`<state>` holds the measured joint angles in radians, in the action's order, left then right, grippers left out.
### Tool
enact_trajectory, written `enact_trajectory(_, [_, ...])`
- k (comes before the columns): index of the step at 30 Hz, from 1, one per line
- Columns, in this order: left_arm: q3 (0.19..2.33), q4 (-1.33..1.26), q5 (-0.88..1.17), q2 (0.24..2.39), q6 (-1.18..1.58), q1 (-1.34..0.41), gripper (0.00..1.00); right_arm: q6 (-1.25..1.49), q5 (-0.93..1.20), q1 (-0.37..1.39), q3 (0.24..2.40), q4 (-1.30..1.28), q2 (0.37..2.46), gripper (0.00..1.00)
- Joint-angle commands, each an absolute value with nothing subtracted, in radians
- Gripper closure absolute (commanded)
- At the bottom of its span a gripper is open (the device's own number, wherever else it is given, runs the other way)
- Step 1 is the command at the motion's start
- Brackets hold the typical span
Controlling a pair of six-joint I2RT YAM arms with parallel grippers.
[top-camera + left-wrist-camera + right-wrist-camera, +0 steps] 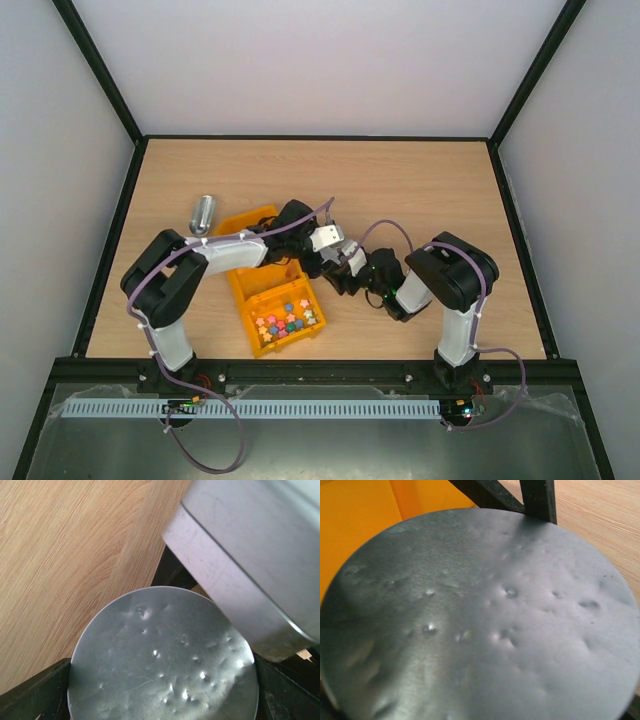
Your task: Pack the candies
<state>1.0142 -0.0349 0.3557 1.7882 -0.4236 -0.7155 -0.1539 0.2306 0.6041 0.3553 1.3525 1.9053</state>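
Sitting in the near compartment of the orange box, the candies show as small bright pieces of mixed colours, none seen outside it. Both arms meet just off the box's right side, above the candies' compartment and apart from it. Between them is a round metal piece, dented, that fills both wrist views. Left claw: its dark fingers stand wide on either side of that round metal piece; cannot tell whether they press on it. Right claw: its own view is nearly all metal, the box's orange showing at the upper left, and I cannot tell grip from a wide-open stance. Judged step: getting hold of the metal piece, or passing it between arms, before any candy is moved. The next move calls for one claw to have it firmly, the other to let go and back off, then a carry down to the candies. In the way: the left arm lies across the far half of the box, and a purple cable loops over the meeting point. A blurred grey block crowds the left wrist view. A metal cylinder lies on the table beyond the box, apart from both arms.
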Motion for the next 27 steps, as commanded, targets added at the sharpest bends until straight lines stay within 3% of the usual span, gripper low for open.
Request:
enact_trajectory(1, [1.007, 0.077, 0.445, 1.769, -0.639, -0.709, 0.25, -0.177, 0.270, 0.609, 0.344, 1.387, 1.910, 0.45])
enact_trajectory(6, [1.069, 0.198, 0.509, 1.805, -0.785, -0.683, 0.29, -0.190, 0.285, 0.608, 0.338, 1.392, 1.907, 0.54])
enact_trajectory(17, [1.117, 0.353, 0.552, 1.842, -1.021, -0.666, 0.38, -0.190, 0.298, 0.608, 0.330, 1.399, 1.898, 0.60])
enact_trajectory(19, [1.121, 0.331, 0.539, 1.844, -1.000, -0.665, 0.32, -0.190, 0.301, 0.608, 0.330, 1.399, 1.897, 0.61])
enact_trajectory(22, [1.123, 0.279, 0.540, 1.836, -0.899, -0.661, 0.15, -0.187, 0.299, 0.609, 0.331, 1.398, 1.898, 0.61])
enact_trajectory(27, [1.122, 0.219, 0.579, 1.844, -0.732, -0.669, 0.03, -0.180, 0.307, 0.609, 0.339, 1.399, 1.905, 0.61])
